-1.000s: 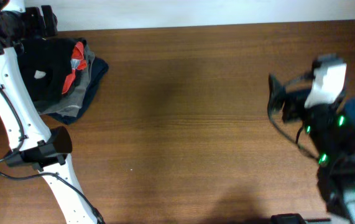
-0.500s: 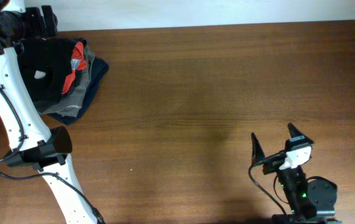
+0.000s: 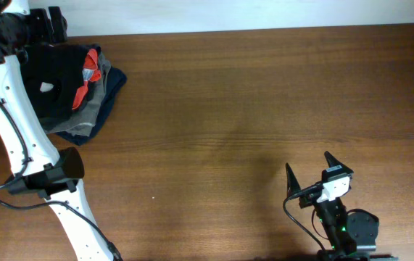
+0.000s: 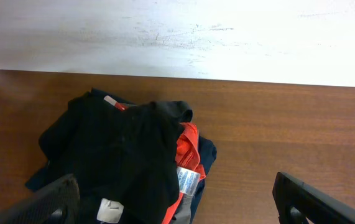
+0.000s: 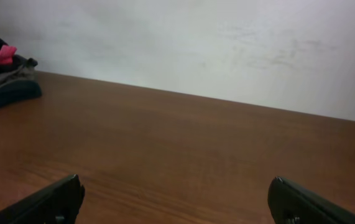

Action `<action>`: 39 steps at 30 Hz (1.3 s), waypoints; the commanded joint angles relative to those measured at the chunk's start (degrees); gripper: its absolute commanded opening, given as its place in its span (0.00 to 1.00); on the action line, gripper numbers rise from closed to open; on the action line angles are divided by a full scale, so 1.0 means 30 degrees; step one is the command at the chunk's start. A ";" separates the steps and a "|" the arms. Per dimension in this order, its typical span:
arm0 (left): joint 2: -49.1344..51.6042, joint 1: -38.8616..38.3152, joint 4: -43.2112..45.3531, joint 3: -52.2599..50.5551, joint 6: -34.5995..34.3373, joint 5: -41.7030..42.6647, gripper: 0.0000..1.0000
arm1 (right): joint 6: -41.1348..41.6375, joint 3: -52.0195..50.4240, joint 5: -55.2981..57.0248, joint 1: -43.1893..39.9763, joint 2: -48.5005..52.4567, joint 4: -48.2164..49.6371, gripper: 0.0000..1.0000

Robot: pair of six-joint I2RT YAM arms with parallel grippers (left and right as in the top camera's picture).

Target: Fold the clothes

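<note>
The black shirt (image 3: 53, 76) lies unfolded at the far left corner of the table (image 3: 214, 109), crumpled on top of a heap of other garments. Its fabric is soft and matte, bunched in loose rounded folds, with a small white tag (image 3: 46, 87) on its upper side. A red shirt (image 3: 89, 75) shows from under its right edge. A grey garment (image 3: 83, 119) sticks out on the near side, and a navy garment (image 3: 114, 81) forms the right rim of the heap. The heap's far side sits close to the table's far edge, where a white, faintly scuffed wall (image 3: 228, 14) begins. The left gripper (image 4: 176, 186) hovers over the heap at the far left with its jaws spread wide. In the wrist view one dark finger shows to either side of the pile, and no contact with the cloth can be made out. The white left arm (image 3: 18, 123) runs along the table's left edge from near to far and crosses in front of the heap's left side in the overhead view. Right of the heap the table is open brown wood, flat and smooth, with a fine grain running left to right as far as the right edge. The right gripper (image 3: 308, 164) stands at the near right, well apart from the heap, above open wood. Its pointed black jaws are spread wide with nothing between them.
</note>
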 commanded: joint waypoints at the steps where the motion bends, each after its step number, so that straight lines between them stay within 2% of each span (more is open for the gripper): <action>1: -0.0299 0.0015 -0.0015 -0.0124 0.0109 0.0197 0.99 | 0.0087 -0.0605 -0.0430 -0.0124 -0.0240 0.0488 0.99; 10: -0.0299 0.0015 -0.0015 -0.0124 0.0109 0.0197 0.99 | 0.0087 -0.0605 0.1064 -0.0124 -0.0233 0.0415 0.99; 39: -0.0299 0.0015 -0.0015 -0.0124 0.0109 0.0204 0.99 | 0.0080 -0.0605 0.1064 -0.0124 -0.0219 0.0415 0.99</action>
